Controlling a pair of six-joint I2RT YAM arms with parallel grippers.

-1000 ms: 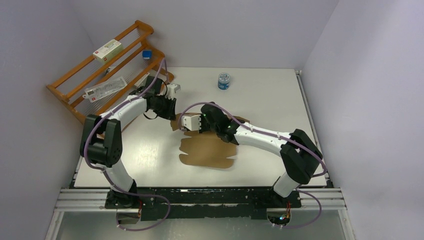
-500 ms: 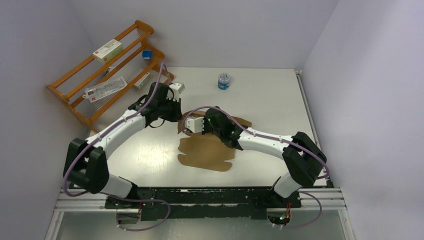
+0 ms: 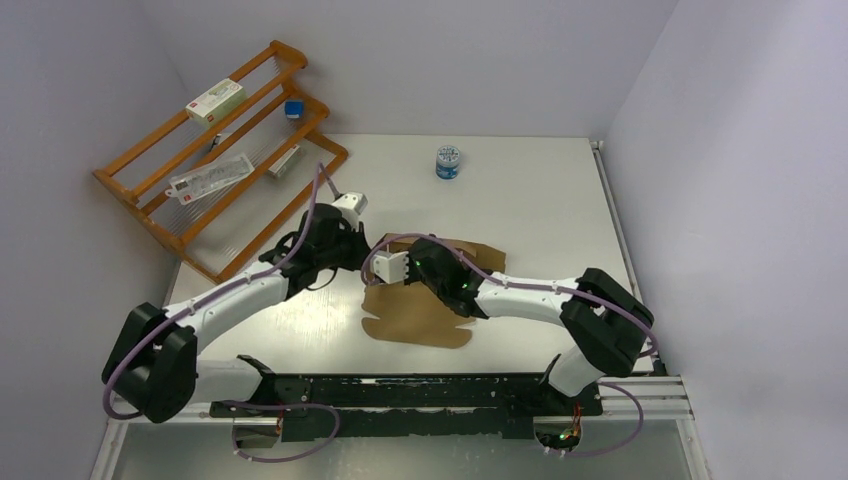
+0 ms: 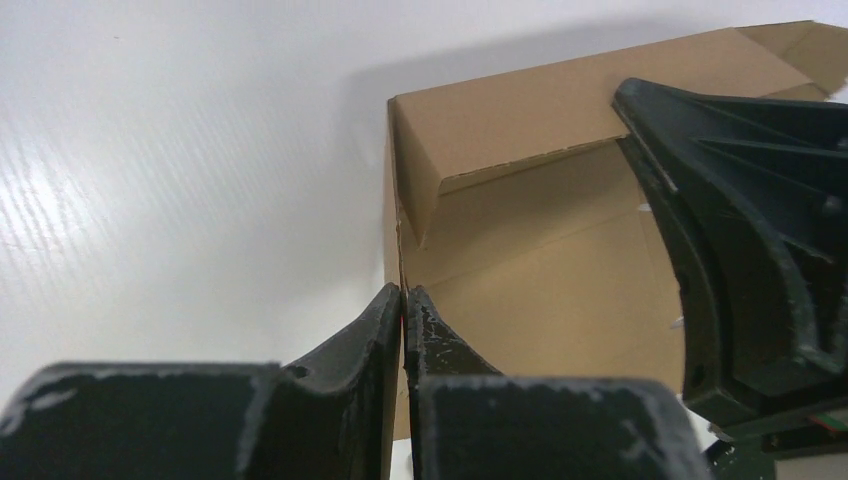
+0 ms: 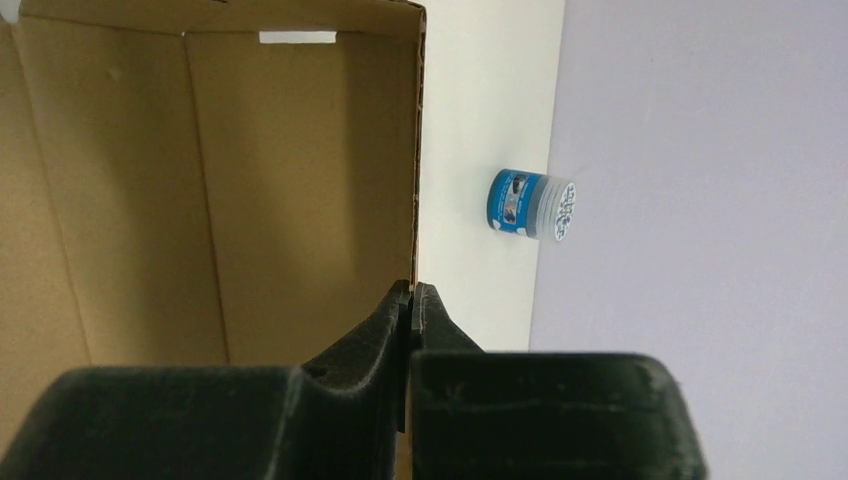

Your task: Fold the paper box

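Observation:
The paper box [image 3: 420,315], a brown corrugated sheet with flaps, lies mid-table with its back wall raised. My left gripper [image 3: 366,254] is shut on that wall's upper edge; in the left wrist view its fingertips [image 4: 402,296] pinch the thin cardboard [image 4: 530,270], with a folded flap [image 4: 500,130] beyond. My right gripper [image 3: 380,272] is shut on the same back wall, just right of the left one. In the right wrist view its tips [image 5: 412,290] clamp the wall's edge, and the box's inner panel [image 5: 250,200] fills the left. The right gripper's black body [image 4: 750,230] shows in the left wrist view.
A blue-and-white jar [image 3: 448,161] [image 5: 530,204] stands at the back of the table. A wooden rack [image 3: 160,170] leans at the back left, holding white cartons [image 3: 215,100] and a clear packet [image 3: 210,173]. Walls close in on both sides.
My left arm moved a little beside the box and its jaws closed on the raised wall's edge. My right gripper and the box shifted slightly nearer.

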